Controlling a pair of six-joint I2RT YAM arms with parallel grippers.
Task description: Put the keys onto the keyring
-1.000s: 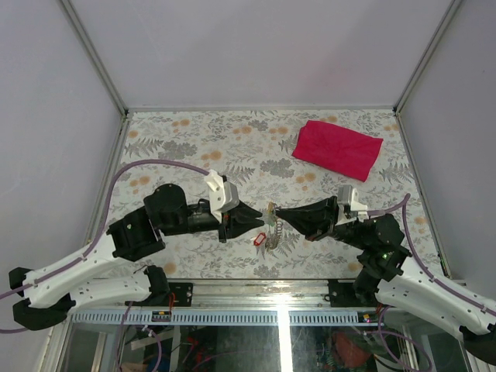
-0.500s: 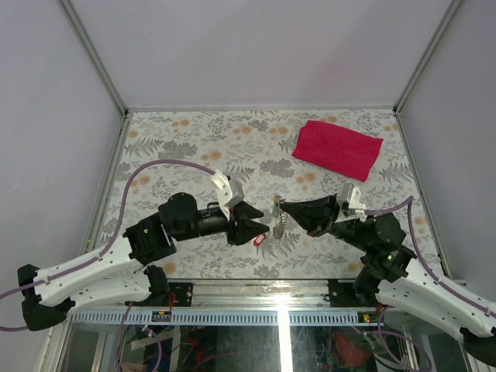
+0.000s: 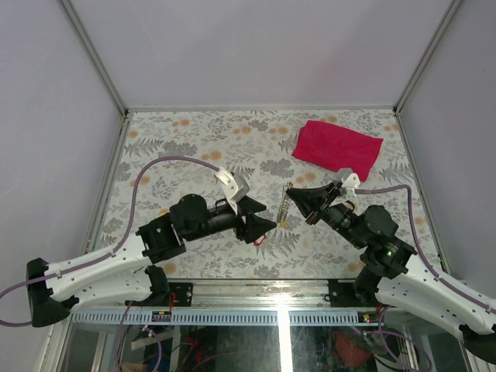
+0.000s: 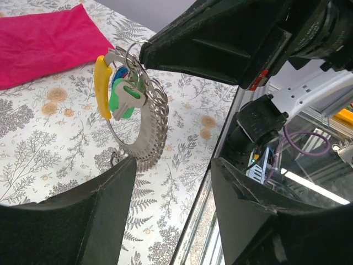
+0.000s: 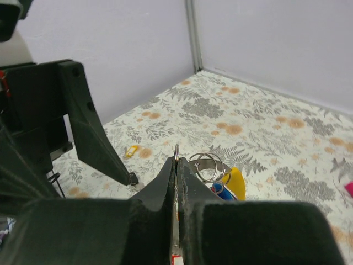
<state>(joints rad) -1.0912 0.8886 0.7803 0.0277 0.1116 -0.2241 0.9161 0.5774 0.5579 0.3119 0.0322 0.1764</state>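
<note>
My right gripper (image 3: pixel 289 191) is shut on the keyring (image 3: pixel 284 206), a thin silvery ring with a coiled metal strand that hangs below its tip. From the left wrist, the keyring (image 4: pixel 144 124) dangles with yellow, blue and green tags (image 4: pixel 118 94) bunched at its top. From the right wrist, the right gripper (image 5: pixel 176 161) pinches one ring edge-on, with the yellow tag (image 5: pixel 235 182) beside it. My left gripper (image 3: pixel 267 224) stands open just left of and below the ring, and my left gripper (image 4: pixel 172 162) has nothing between its fingers. One key with a red tag (image 3: pixel 260 239) lies on the table under it.
A red cloth (image 3: pixel 338 149) lies at the back right of the flowered table (image 3: pixel 194 139); the red cloth (image 4: pixel 44 41) also shows behind the ring. A small yellow tag (image 5: pixel 131 150) lies loose on the table. The table's metal front edge (image 3: pixel 256 288) runs well in front of both grippers.
The left gripper has opened and moved down. The right gripper has moved the keyring back. The red-tagged key has stayed on the table.
</note>
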